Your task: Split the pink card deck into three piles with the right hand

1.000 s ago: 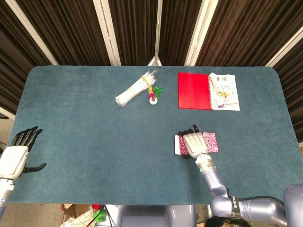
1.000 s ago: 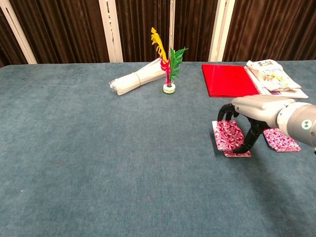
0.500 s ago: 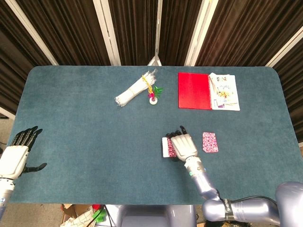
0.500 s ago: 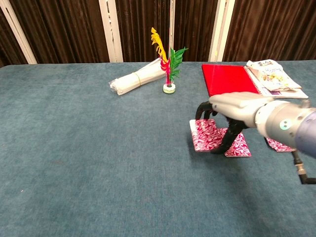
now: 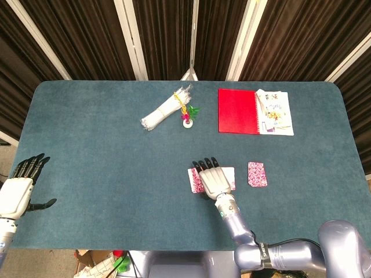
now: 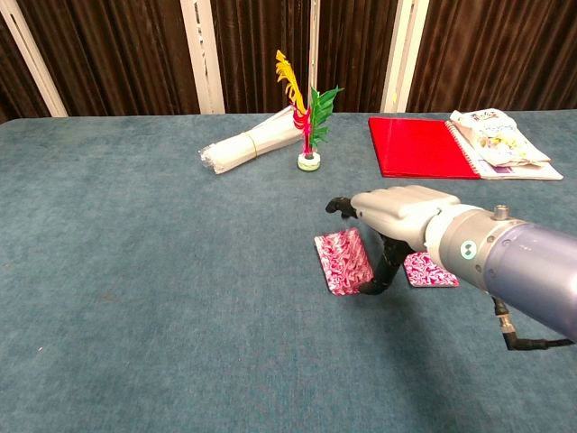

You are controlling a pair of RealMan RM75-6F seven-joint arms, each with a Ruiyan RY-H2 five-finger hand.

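Right hand: the silver right hand (image 5: 215,180) (image 6: 397,208) hovers palm down over the near middle of the blue-green felt tabletop (image 5: 104,174), its dark fingers (image 6: 379,271) curled down and gripping a packet of pink patterned cards (image 6: 343,261) tilted above the felt.
Middle pile: a second pink patterned pile (image 6: 429,269) lies flat just right of the held packet, partly under the hand.
Far pile: a third pink patterned pile (image 5: 257,174) lies further right, apart from the hand.
Left hand: the white left hand (image 5: 18,190) hangs off the near left corner, fingers spread, holding nothing.
Far edge: a red spiral notebook (image 5: 237,111), a white paper bundle (image 5: 165,110) and a small feathered shuttlecock toy (image 6: 306,117).
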